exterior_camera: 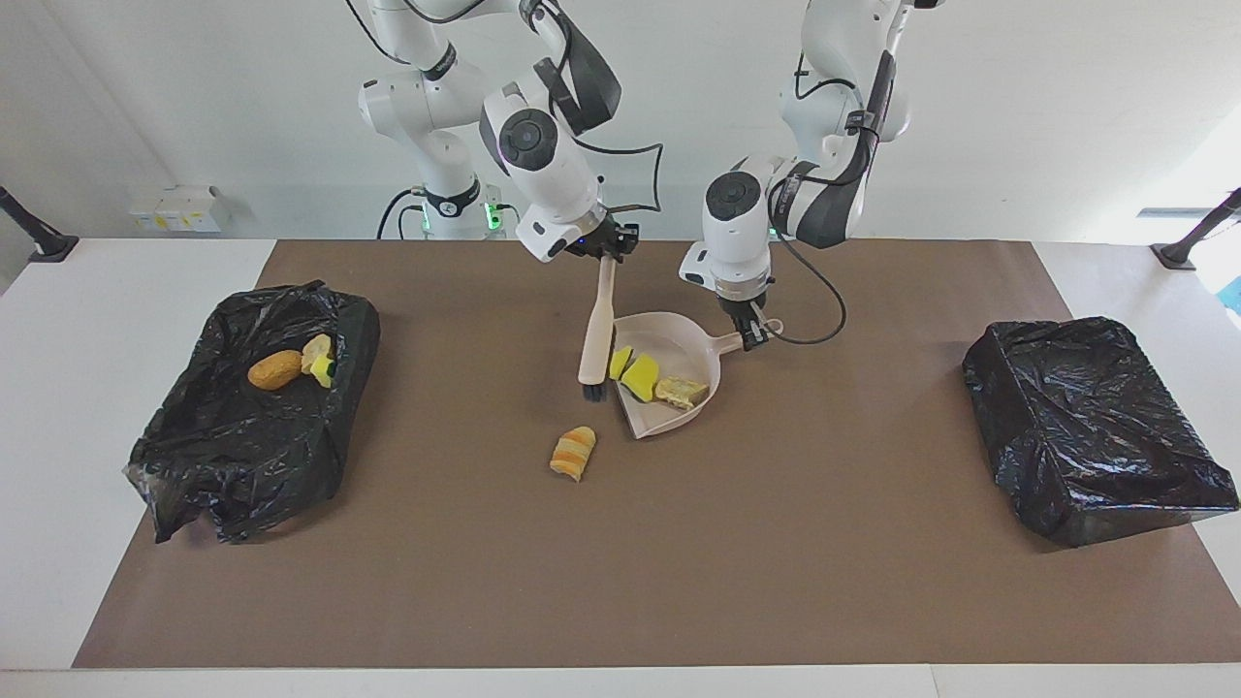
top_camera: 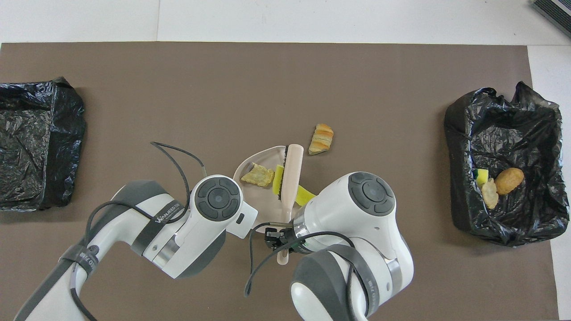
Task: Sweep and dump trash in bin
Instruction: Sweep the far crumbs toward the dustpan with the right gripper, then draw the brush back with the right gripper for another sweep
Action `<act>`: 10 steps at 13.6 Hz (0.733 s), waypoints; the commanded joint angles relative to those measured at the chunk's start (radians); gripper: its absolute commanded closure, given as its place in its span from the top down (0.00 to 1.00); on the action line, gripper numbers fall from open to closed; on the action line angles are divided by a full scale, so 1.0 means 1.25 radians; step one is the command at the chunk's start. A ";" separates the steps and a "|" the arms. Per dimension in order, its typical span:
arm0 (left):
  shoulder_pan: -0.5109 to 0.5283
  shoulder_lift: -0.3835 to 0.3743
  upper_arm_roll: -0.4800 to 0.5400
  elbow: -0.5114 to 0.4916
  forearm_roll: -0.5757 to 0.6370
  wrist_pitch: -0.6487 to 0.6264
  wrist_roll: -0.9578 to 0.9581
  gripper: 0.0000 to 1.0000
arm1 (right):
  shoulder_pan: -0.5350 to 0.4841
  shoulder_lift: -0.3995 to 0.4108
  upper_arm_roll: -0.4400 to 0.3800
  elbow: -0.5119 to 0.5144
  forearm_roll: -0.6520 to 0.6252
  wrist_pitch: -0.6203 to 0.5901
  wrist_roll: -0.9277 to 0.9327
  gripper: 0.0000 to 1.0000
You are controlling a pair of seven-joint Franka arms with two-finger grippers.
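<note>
Dustpan (exterior_camera: 669,373) anchors our sweep: our left gripper (exterior_camera: 748,330) pinches its handle to brace it, our right gripper (exterior_camera: 606,254) clamps the brush (exterior_camera: 596,334) beside its mouth. Three scraps (exterior_camera: 642,376) lie inside; the striped wedge (exterior_camera: 572,452) waits just outside.

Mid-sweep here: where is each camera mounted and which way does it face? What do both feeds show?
Facing view: high across the table, looking at the robots; both arms are cut off by the top edge, right gripper shut on the brush, left gripper shut on the dustpan handle.
Overhead view: above the robots' end, looking forward and steeply down; only the wrists and forearms rise from the bottom edge.
Shared: the dustpan holding two yellow sponge chunks and a beige lump, the orange-striped wedge on the mat, both black-lined bins, mirrored half a turn.
</note>
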 commanded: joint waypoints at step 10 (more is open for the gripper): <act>0.003 0.006 0.001 0.009 -0.037 -0.033 -0.067 0.00 | -0.144 0.301 0.014 0.191 -0.499 0.060 -0.340 0.00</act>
